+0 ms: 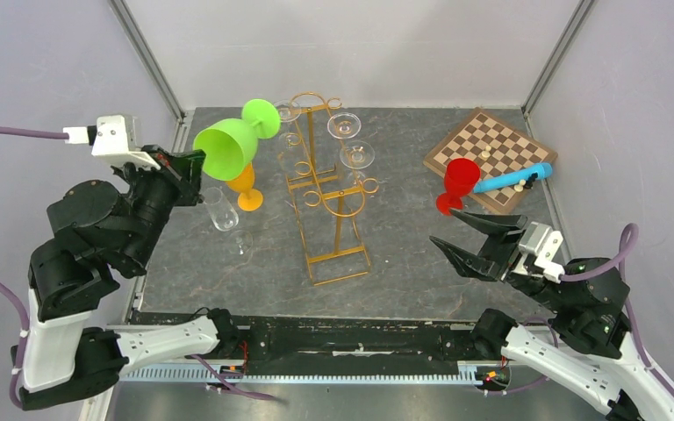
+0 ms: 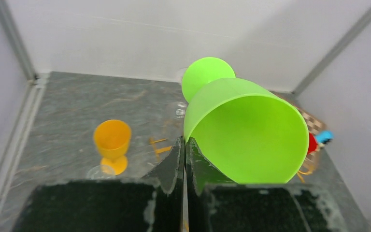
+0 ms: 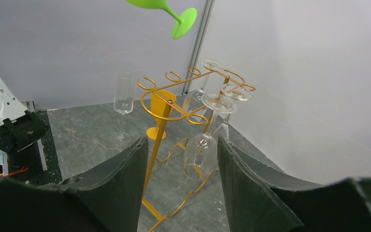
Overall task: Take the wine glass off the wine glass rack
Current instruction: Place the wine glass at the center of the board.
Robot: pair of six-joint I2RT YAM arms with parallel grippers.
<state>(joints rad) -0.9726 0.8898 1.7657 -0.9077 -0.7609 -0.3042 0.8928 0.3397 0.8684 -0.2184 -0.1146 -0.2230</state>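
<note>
Grey marbled surface [image 1: 404, 263] fills a pale-walled enclosure, and the gold wine glass rack [image 1: 329, 197] stands at its middle, its wire base resting flat. The green wine glass [image 1: 228, 147] is off the rack and up in the air, at about 10 o'clock of the rack in the top view. It lies sideways, its mouth turned toward 7 o'clock and its round foot toward 1 o'clock. The left fingers [image 1: 195, 167] are pressed together on the rim of its bowl. In the left wrist view the two fingers [image 2: 176, 162] meet edge to edge, with the green wall [image 2: 251, 130] caught at their tips and spreading out toward 2 o'clock. In the right wrist view the green foot [image 3: 183, 21] hangs high above the curled hooks, apart from them.

Clear wine glasses [image 1: 356, 155] hang upside down from the rack's far hooks. An orange goblet [image 1: 247, 186] stands at 9 o'clock of the rack, with a tall clear glass [image 1: 220, 209] just beside it toward 7 o'clock.

The right fingers [image 1: 472, 219] are partly spread and hold nothing. They hover at 4 o'clock of the rack, well apart from it, tips pointing toward it. In the right wrist view the rack's post and a hanging clear glass [image 3: 199, 154] show in the gap between them [image 3: 121, 188].

A chessboard [image 1: 500, 145] lies at 2 o'clock, with a red goblet [image 1: 459, 180] beside it and a blue tube [image 1: 513, 179] on it.
</note>
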